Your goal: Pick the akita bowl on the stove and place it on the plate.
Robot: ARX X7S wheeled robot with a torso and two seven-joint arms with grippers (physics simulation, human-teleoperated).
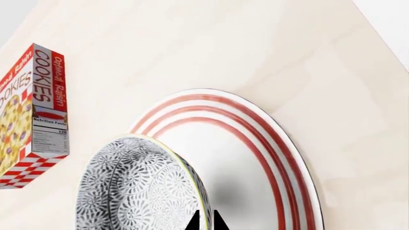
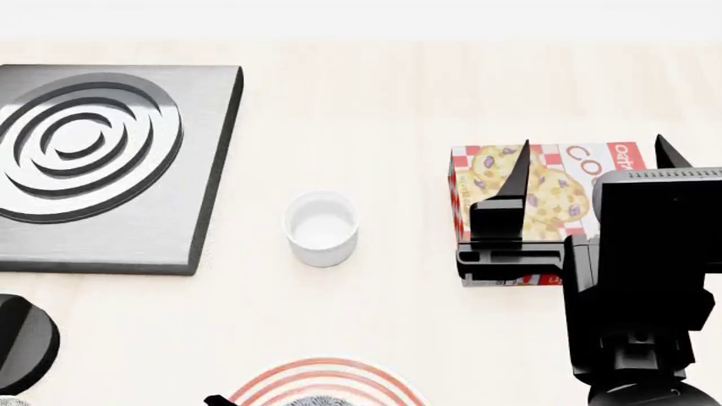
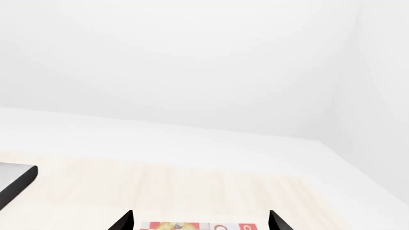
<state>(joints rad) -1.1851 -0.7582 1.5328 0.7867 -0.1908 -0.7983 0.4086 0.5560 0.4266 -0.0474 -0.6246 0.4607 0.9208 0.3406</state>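
The akita bowl point(image 1: 137, 187), speckled grey-black, fills the near part of the left wrist view. My left gripper point(image 1: 206, 221) is shut on its rim, one black fingertip on each side. Right behind the bowl lies the plate point(image 1: 255, 148), white with red rings, and the bowl's shadow falls on it. Whether the bowl touches the plate cannot be told. In the head view the plate point(image 2: 327, 382) is cut by the bottom edge. The stove point(image 2: 107, 165) at far left has nothing on it. My right gripper point(image 2: 590, 154) hangs open over the cookie box.
A small white cup point(image 2: 321, 227) stands between the stove and the cookie box point(image 2: 542, 199). The cookie box point(image 1: 28, 115) also stands near the plate. A dark part of my left arm point(image 2: 20, 340) shows at the lower left. A stove corner point(image 3: 16, 181) shows in the right wrist view.
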